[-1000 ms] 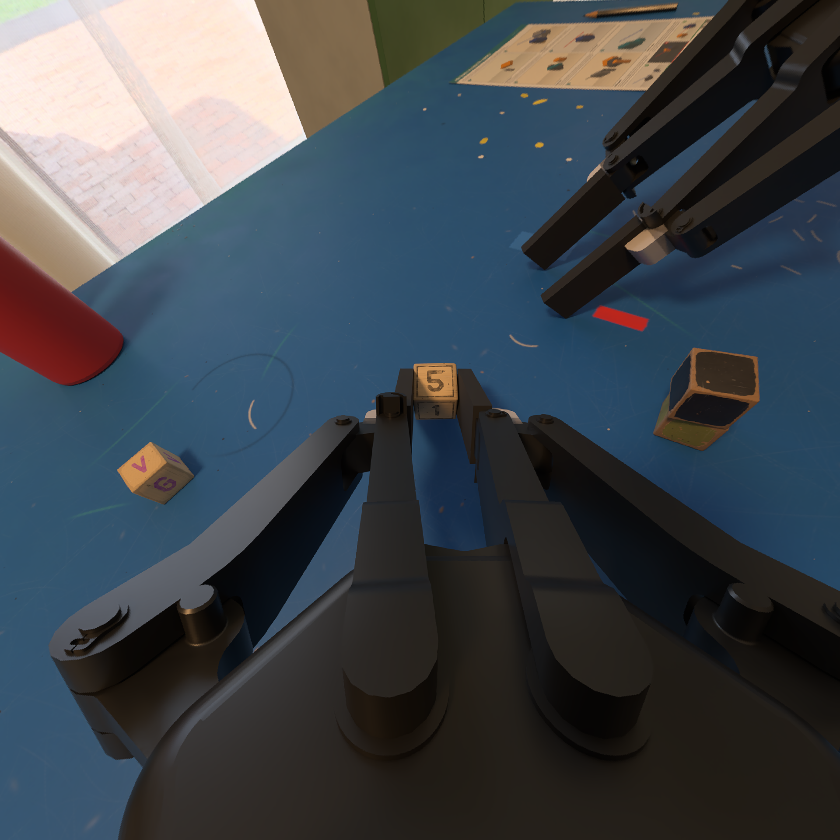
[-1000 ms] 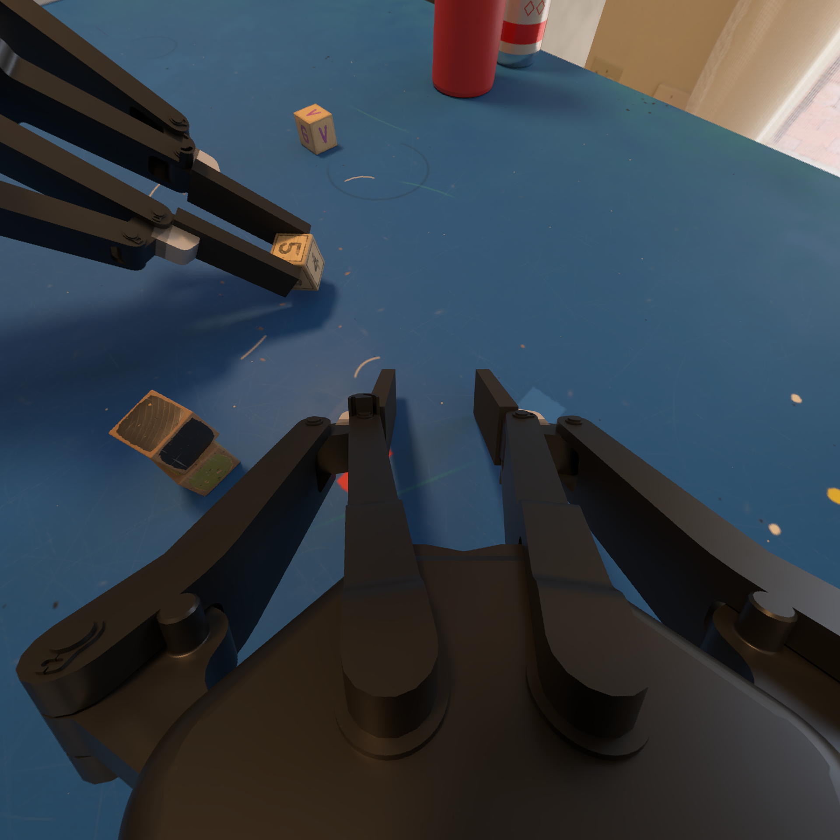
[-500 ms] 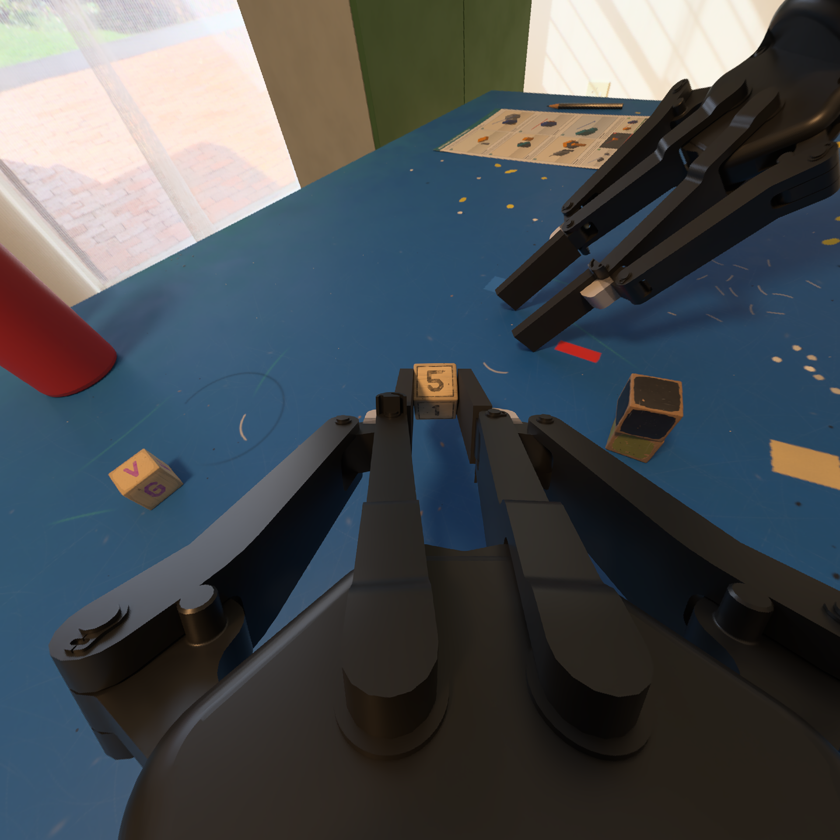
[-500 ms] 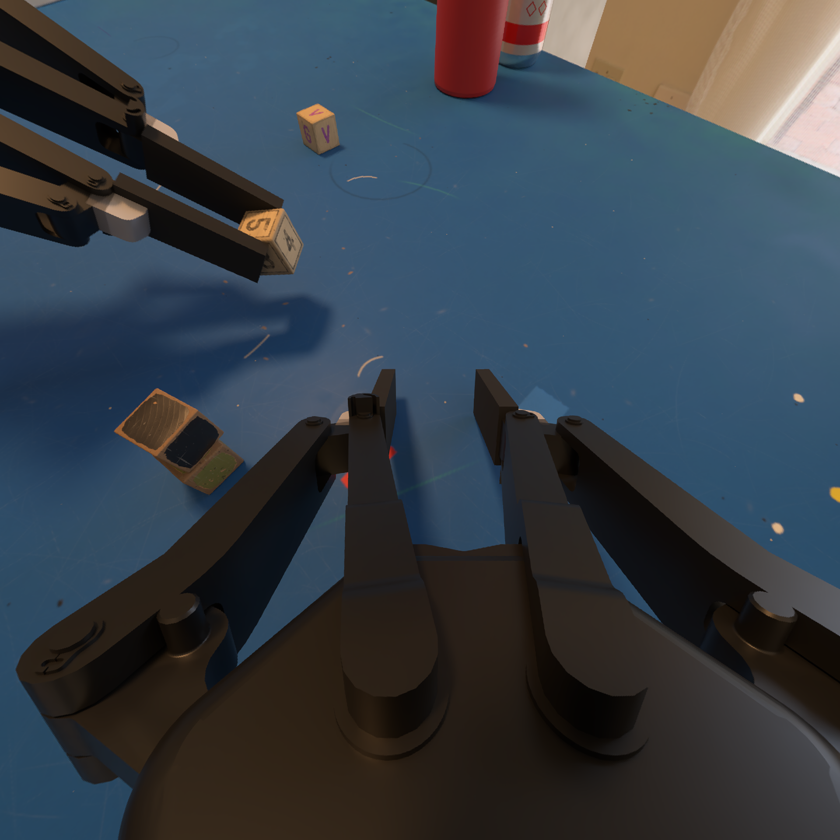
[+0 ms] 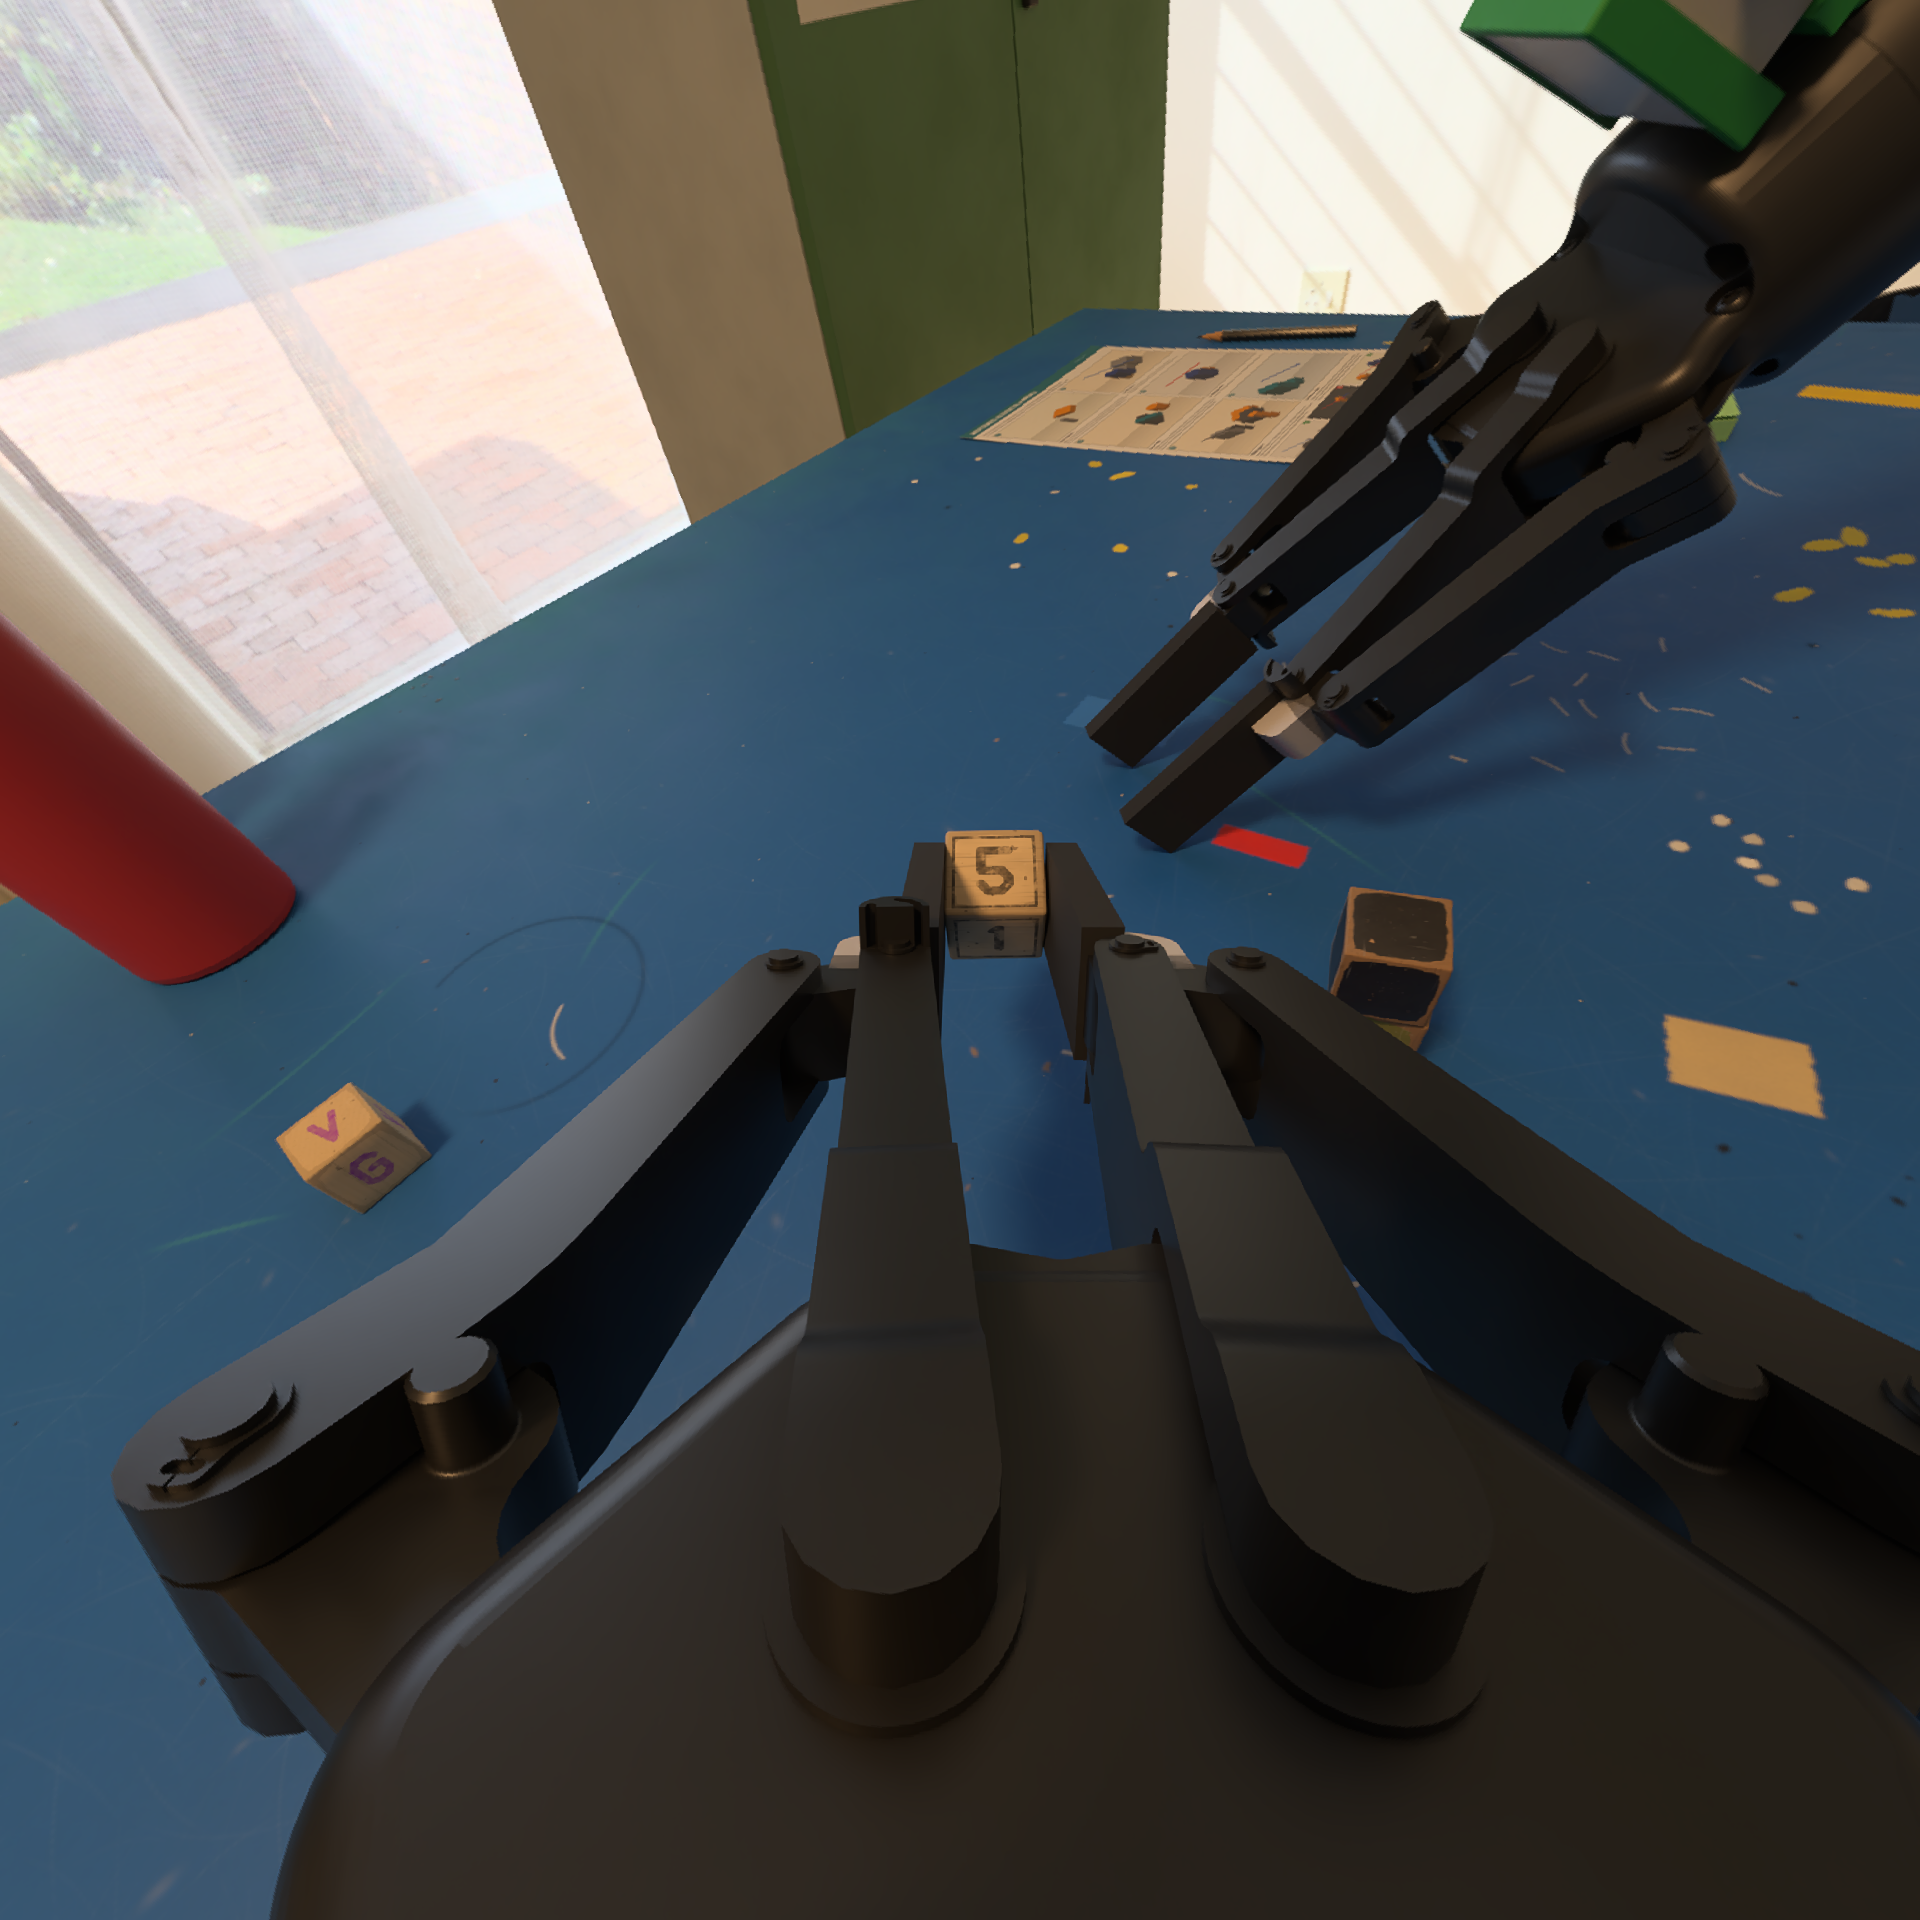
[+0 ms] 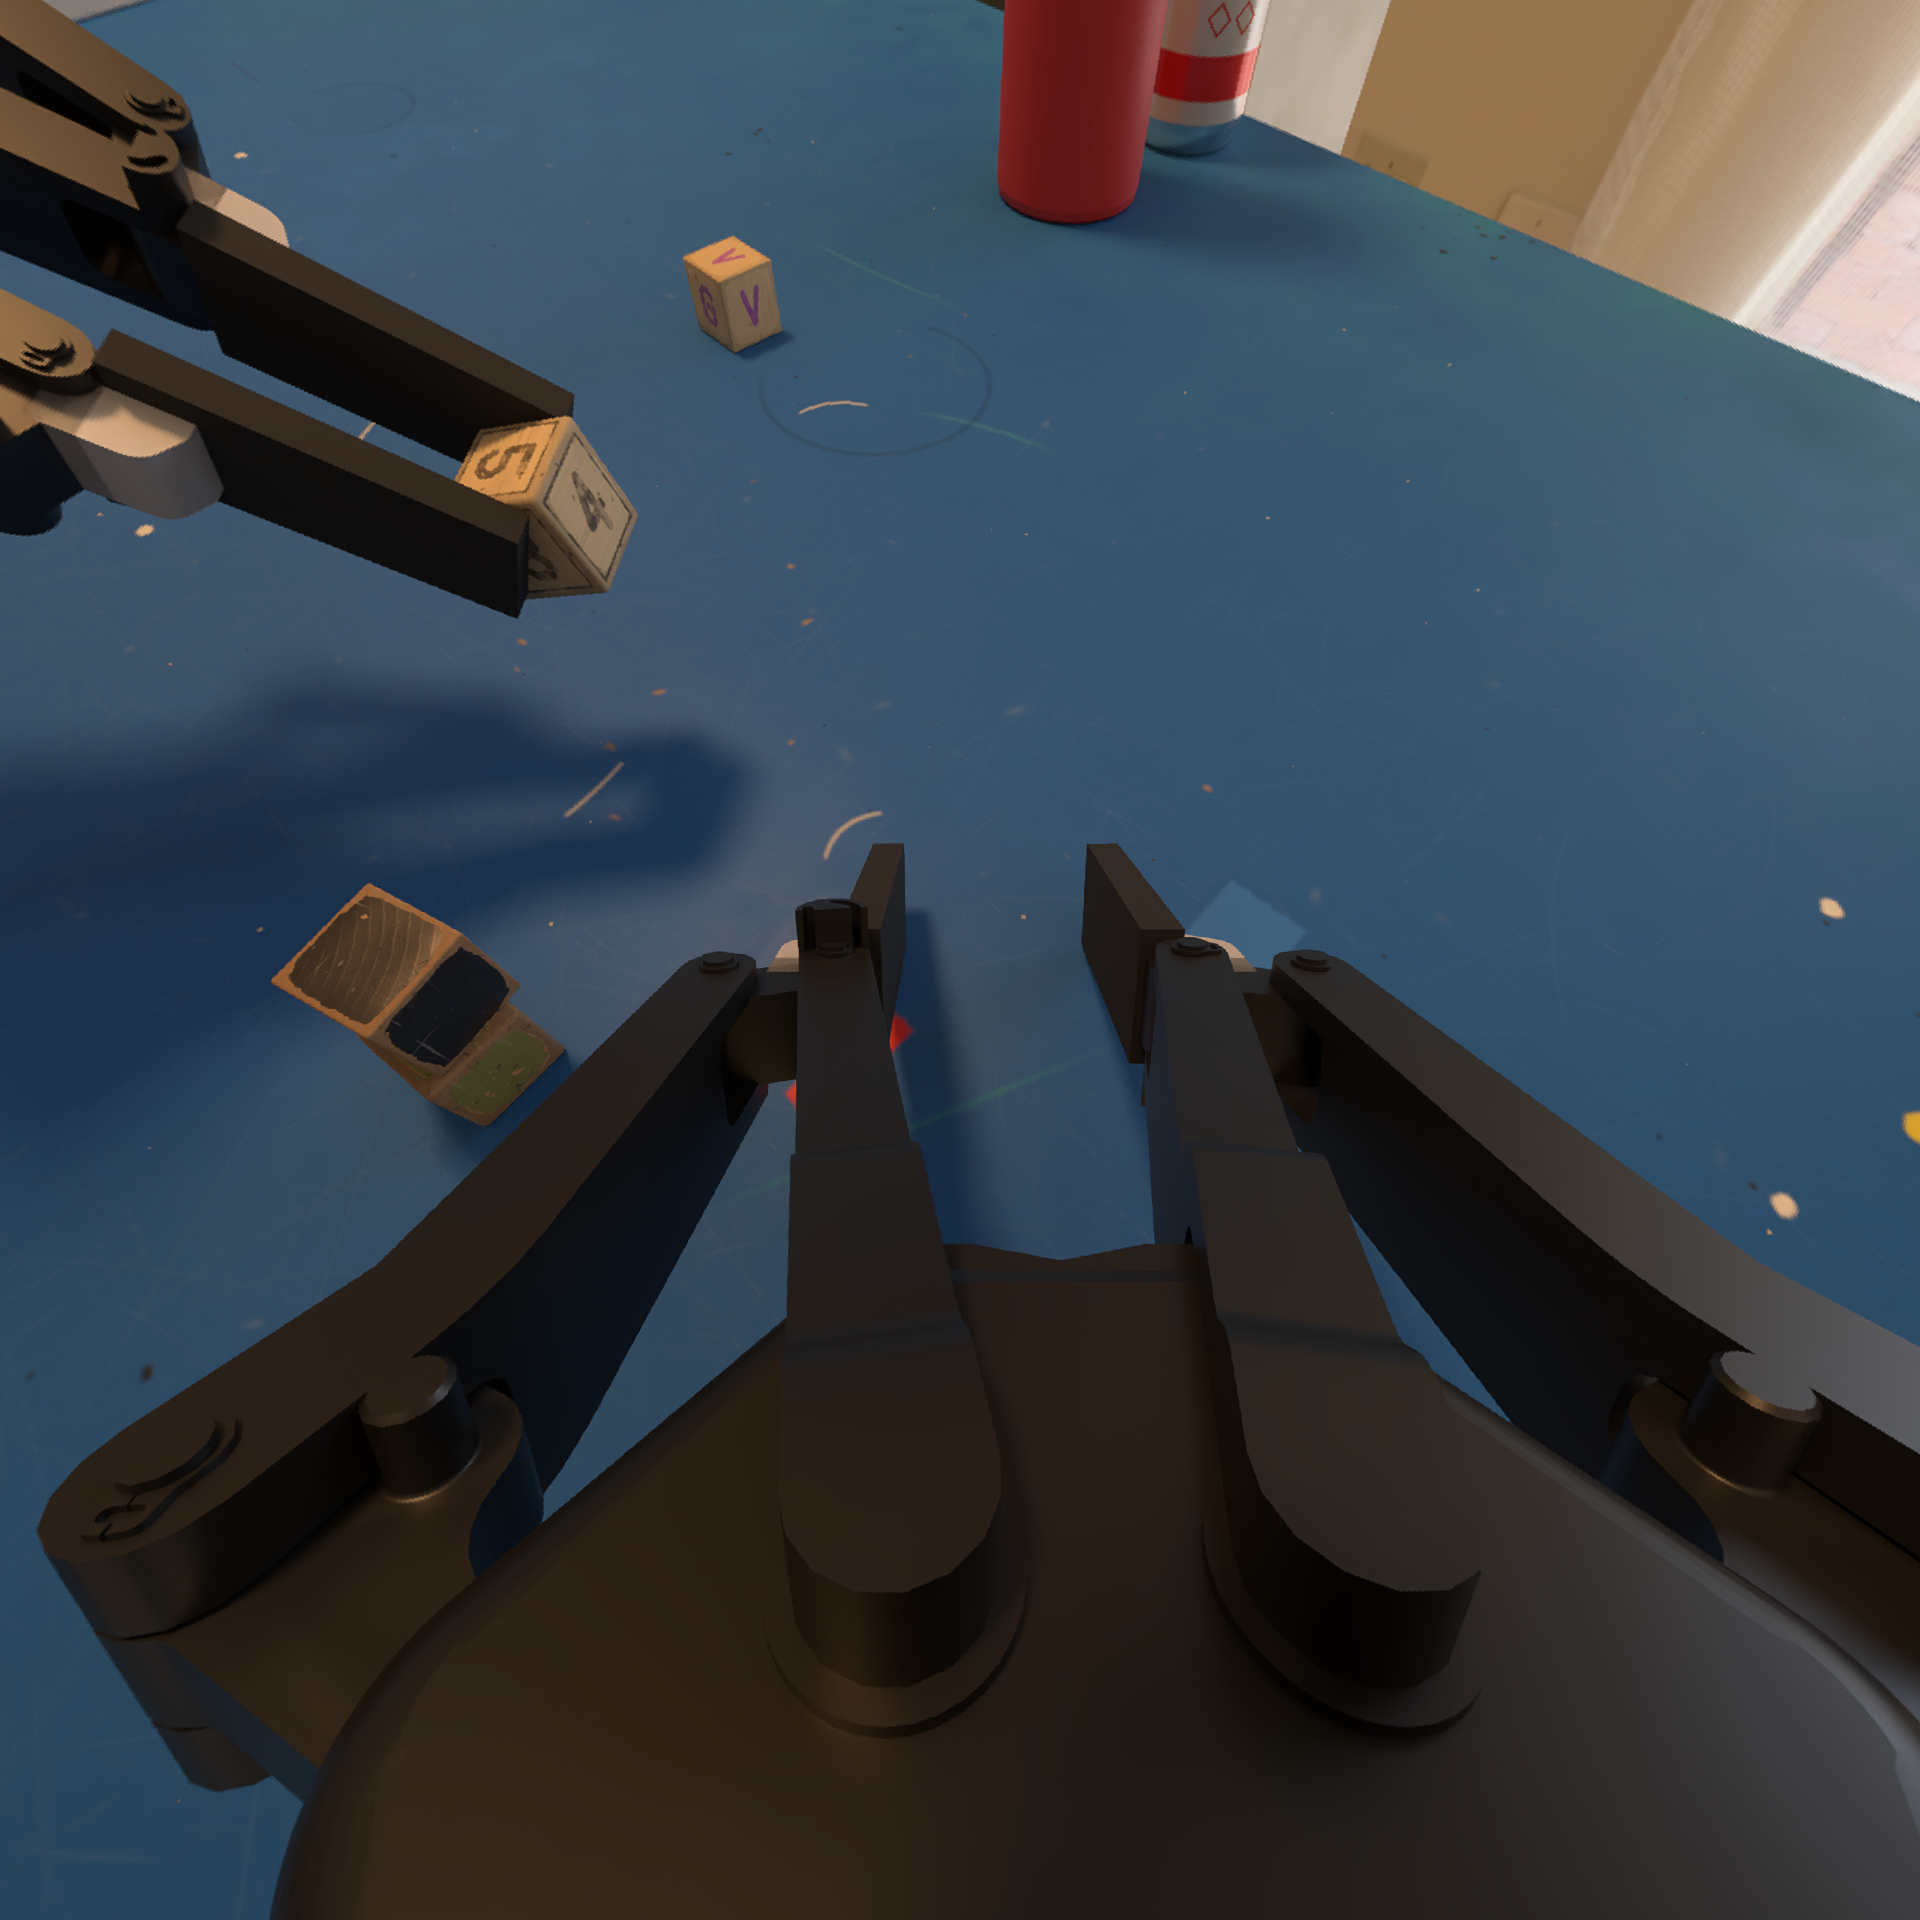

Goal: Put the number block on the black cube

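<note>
The left gripper (image 5: 994,894) holds the number block (image 5: 993,891) tight, up in the air above the table (image 5: 727,727). The black cube (image 5: 1390,961) sits nearby. Move over it slowly, keep the block flat, then lower it. The right gripper (image 6: 992,899) is open and empty.

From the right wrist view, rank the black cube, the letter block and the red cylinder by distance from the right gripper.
1. black cube, just left of the right gripper.
2. letter block, farther ahead, slightly left.
3. red cylinder, at the far table edge.
</note>
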You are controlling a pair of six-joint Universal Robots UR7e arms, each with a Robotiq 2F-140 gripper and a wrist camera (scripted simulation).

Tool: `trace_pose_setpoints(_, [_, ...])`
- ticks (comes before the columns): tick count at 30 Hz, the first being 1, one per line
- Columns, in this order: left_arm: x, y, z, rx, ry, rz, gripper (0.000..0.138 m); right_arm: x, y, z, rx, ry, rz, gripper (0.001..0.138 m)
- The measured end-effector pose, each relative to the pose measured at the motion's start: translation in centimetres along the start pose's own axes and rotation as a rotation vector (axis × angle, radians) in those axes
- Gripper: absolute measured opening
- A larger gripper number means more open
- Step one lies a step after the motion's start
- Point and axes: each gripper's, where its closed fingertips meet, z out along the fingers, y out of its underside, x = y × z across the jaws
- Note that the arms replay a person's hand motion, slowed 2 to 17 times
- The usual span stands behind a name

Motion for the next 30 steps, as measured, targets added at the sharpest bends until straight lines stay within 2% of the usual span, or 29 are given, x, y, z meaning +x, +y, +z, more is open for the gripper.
trace_pose_setpoints(17, [1.6,-1.0,-0.6,0.030,0.064,0.016,0.026,0.0,0.0,0.0,0.000,-0.002,0.003,0.046])
trace_pose_setpoints(30, [2.1,-1.5,-0.9,0.043,0.063,0.043,0.026,0.0,0.0,0.0,0.000,-0.002,0.003,0.047])
